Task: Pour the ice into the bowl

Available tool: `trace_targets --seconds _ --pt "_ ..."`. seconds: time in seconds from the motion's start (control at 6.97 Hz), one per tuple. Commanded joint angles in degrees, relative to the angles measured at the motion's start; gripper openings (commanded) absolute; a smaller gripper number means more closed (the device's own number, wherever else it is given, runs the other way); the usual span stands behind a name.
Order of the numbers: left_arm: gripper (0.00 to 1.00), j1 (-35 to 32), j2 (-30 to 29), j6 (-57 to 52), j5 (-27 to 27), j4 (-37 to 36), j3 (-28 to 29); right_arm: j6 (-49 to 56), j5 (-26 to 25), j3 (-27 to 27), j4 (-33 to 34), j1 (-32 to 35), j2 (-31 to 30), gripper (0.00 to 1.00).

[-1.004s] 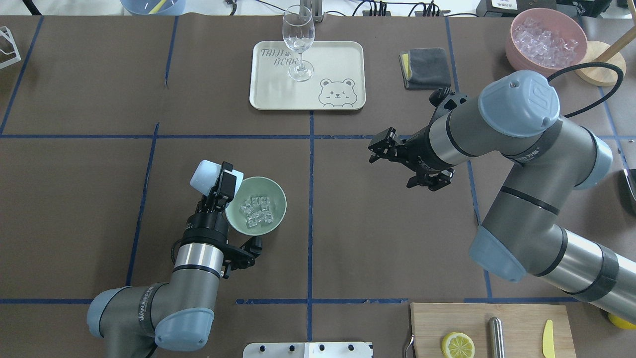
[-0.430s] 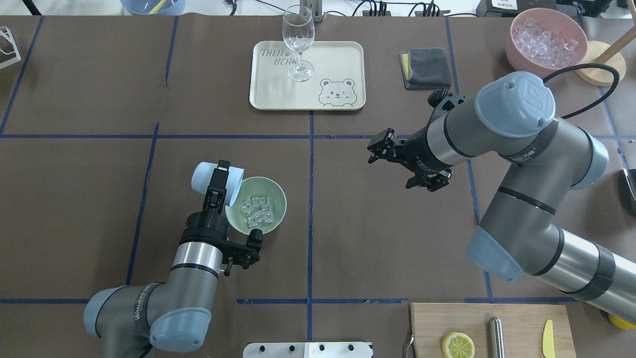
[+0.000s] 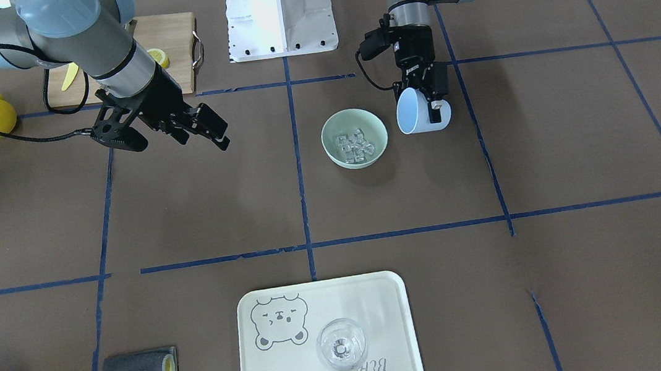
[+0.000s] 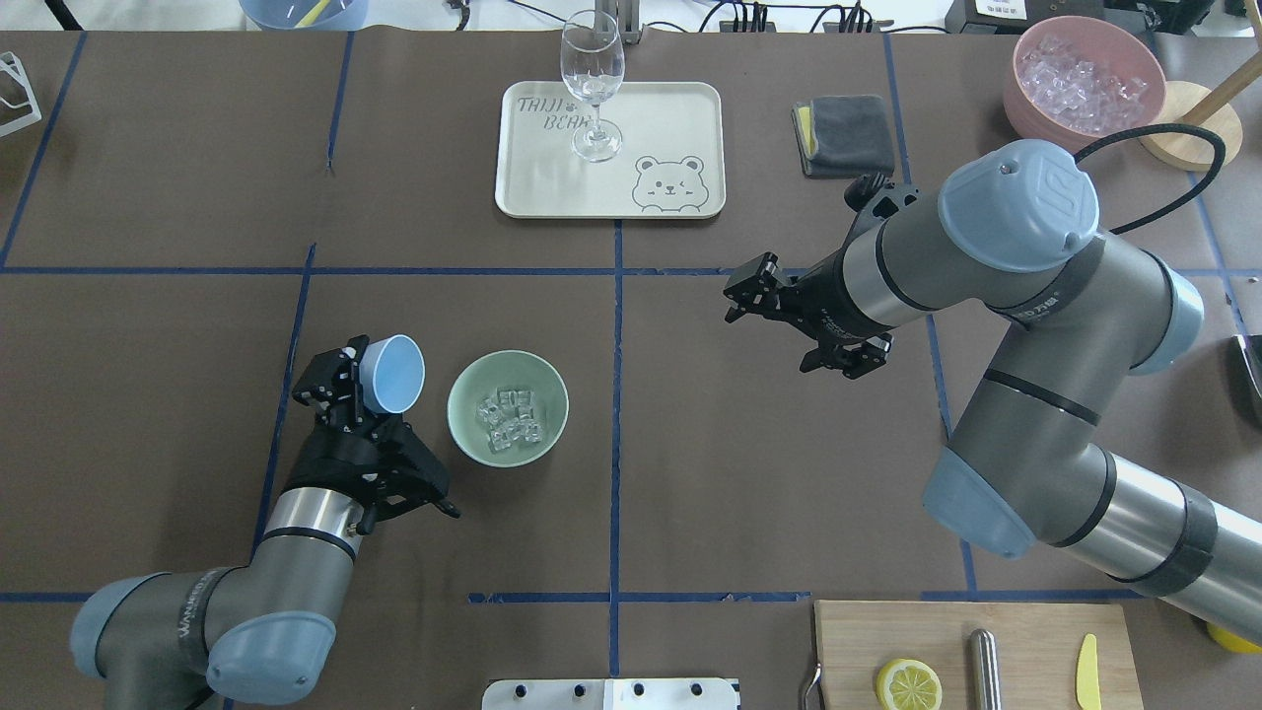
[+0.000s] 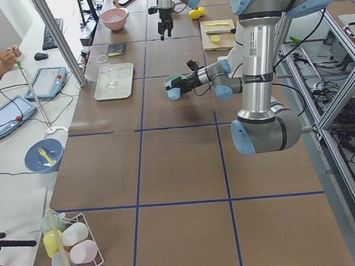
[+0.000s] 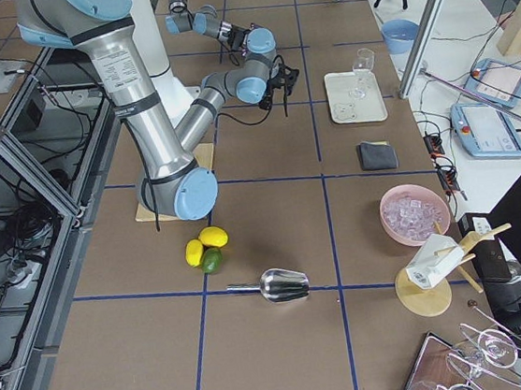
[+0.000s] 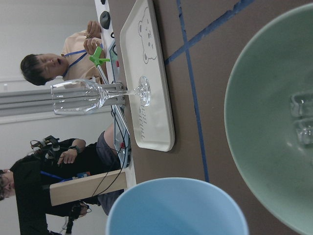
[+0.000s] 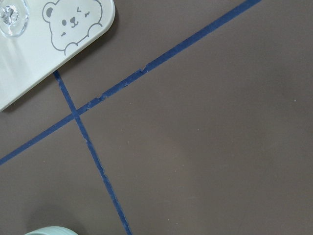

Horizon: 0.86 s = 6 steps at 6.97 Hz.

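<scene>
The pale mint-green bowl (image 4: 460, 426) stands left of the table's middle and holds a small heap of clear ice cubes (image 4: 508, 419). It also shows in the front view (image 3: 331, 128) with the ice (image 3: 354, 143) and in the left wrist view (image 7: 264, 147). My left gripper (image 4: 347, 383) is shut on a light blue cup (image 4: 392, 374), held tilted just left of the bowl, mouth toward it; the cup's inside looks empty. The cup shows in the front view (image 3: 415, 110). My right gripper (image 4: 739, 292) is open and empty, above the table right of centre.
A cream bear tray (image 4: 670, 108) with a wine glass (image 4: 593, 84) stands at the far middle. A grey cloth (image 4: 844, 133) and a pink bowl of ice (image 4: 1085, 79) are at the far right. A cutting board (image 4: 1025, 656) with a lemon half is near right.
My left gripper has swung the blue cup from tipped over the bowl's rim back to the left, clear of the bowl. The right arm has barely shifted.
</scene>
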<state>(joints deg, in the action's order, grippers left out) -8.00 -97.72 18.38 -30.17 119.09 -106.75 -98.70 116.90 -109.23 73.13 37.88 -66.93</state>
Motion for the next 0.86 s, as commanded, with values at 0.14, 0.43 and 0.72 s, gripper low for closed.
trace_targets --seconds 0.14,0.43,0.72 --pt "0.00 -0.26 9.53 43.55 -0.33 0.00 -1.96 0.26 -0.27 0.25 0.00 -0.27 -0.04 1.00" --pt "0.00 -0.27 18.05 60.46 0.54 0.26 -1.97 0.09 -0.36 0.08 0.00 -0.36 -0.13 1.00" --pt "0.00 -0.35 21.61 63.95 2.57 2.19 -0.75 0.09 -0.36 0.08 0.00 -0.71 -0.04 1.00"
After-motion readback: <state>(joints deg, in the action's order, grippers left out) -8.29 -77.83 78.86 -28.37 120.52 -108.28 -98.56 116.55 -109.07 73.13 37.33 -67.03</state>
